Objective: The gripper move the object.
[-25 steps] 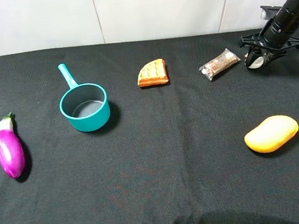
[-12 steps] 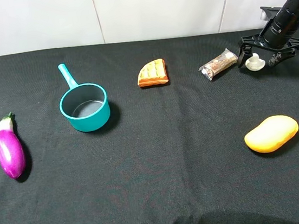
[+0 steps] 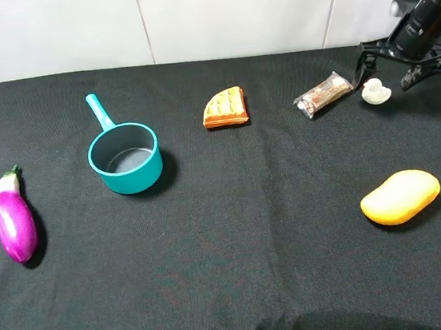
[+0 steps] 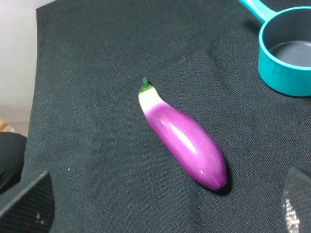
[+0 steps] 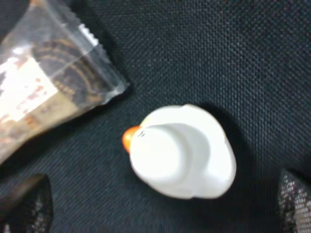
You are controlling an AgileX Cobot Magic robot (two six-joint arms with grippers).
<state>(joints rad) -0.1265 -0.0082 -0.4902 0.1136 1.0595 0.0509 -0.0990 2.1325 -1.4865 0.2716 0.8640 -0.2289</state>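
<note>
The duck (image 3: pixel 375 92) sits free just beside the snack packet (image 3: pixel 324 93) — right gripper (image 3: pixel 390 68) spread wide above it; the move looks finished.

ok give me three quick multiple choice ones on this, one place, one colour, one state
1. Where is the duck? A near left B far right, by the snack packet C dead centre
2. What colour is the pan? A teal B red C white
3. How is the right gripper? A shut on the duck B shut on the snack packet C open, clear of the duck
Answers: 1 B, it sits just beside the snack packet; 2 A, wall and handle are teal; 3 C, its fingers stand spread, touching nothing.
</note>
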